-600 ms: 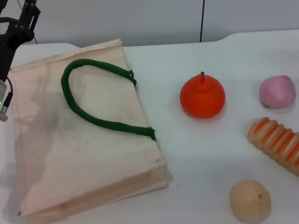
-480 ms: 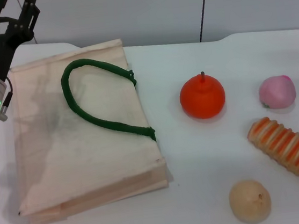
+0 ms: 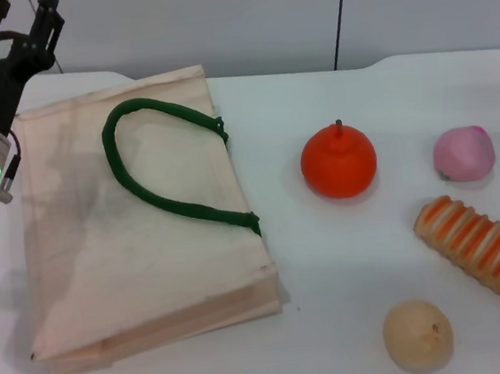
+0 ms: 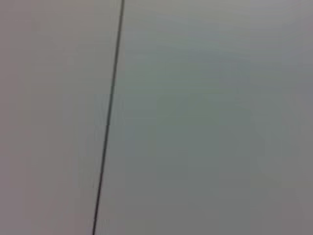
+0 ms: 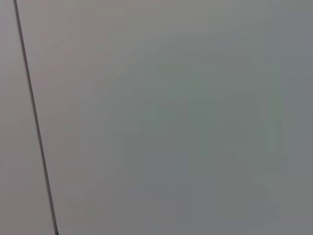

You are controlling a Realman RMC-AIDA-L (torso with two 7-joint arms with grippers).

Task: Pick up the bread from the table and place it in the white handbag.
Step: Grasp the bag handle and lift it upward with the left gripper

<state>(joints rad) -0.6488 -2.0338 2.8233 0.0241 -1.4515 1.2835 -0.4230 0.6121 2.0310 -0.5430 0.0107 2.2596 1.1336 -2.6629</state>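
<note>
The bread, a ridged loaf with orange and cream stripes, lies on the white table at the right edge of the head view. The white handbag lies flat on the left half of the table, its dark green handle looped on top. My left gripper is at the far left, raised beyond the bag's back left corner, its black fingers spread open and empty. My right gripper is out of view. Both wrist views show only a plain grey wall with a thin dark line.
An orange fruit sits mid-table between bag and bread. A pink round fruit lies behind the bread. A small tan ball lies in front of it. The table's back edge meets a grey wall.
My left gripper has stayed still. Nothing on the table has moved.
</note>
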